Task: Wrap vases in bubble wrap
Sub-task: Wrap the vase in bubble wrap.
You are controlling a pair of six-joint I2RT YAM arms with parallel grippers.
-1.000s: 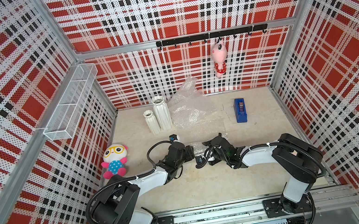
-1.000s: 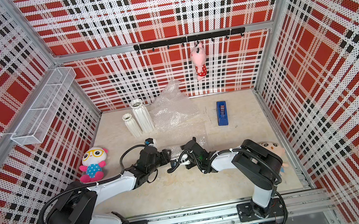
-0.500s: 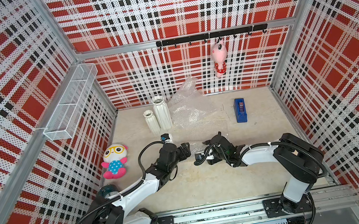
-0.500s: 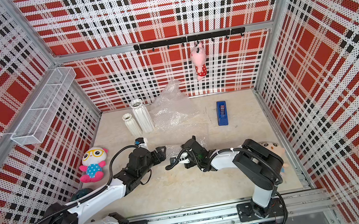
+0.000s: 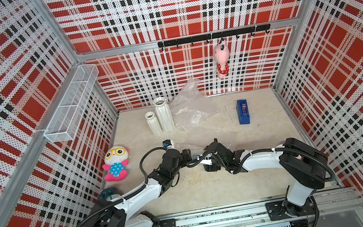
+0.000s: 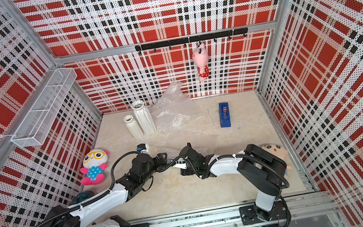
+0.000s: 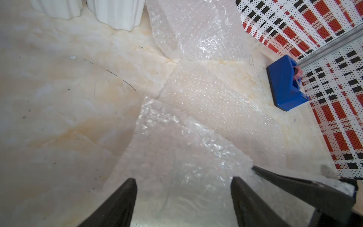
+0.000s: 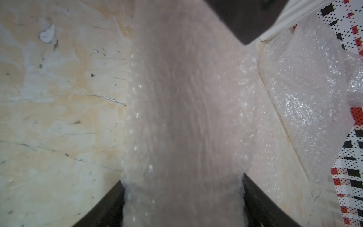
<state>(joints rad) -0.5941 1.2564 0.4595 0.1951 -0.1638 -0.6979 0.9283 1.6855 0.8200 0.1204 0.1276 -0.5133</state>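
A scuffed beige marble tabletop is lying under me, with plaid walls closing it in. Near its middle a roll of bubble wrap is lying flat. I am judging that the clear glass vase is inside, though the frosted layers are hiding it. My right claw is gripping this roll, one finger pressing each flank. My left claw is straddling the wrap just beside it with its fingers wide apart, but I cannot tell whether they are squeezing or only bracketing it.

So I am judging that I am wrapping the first vase. The next move is calling for a firm hold while the loose flap, which is spreading flat toward the back, gets rolled in and taped.

Well behind, the short ribbed vase and the taller ribbed vase are standing bare, side by side. Crumpled spare wrap is sitting just beside them, and the blue tape dispenser is lying farther right.
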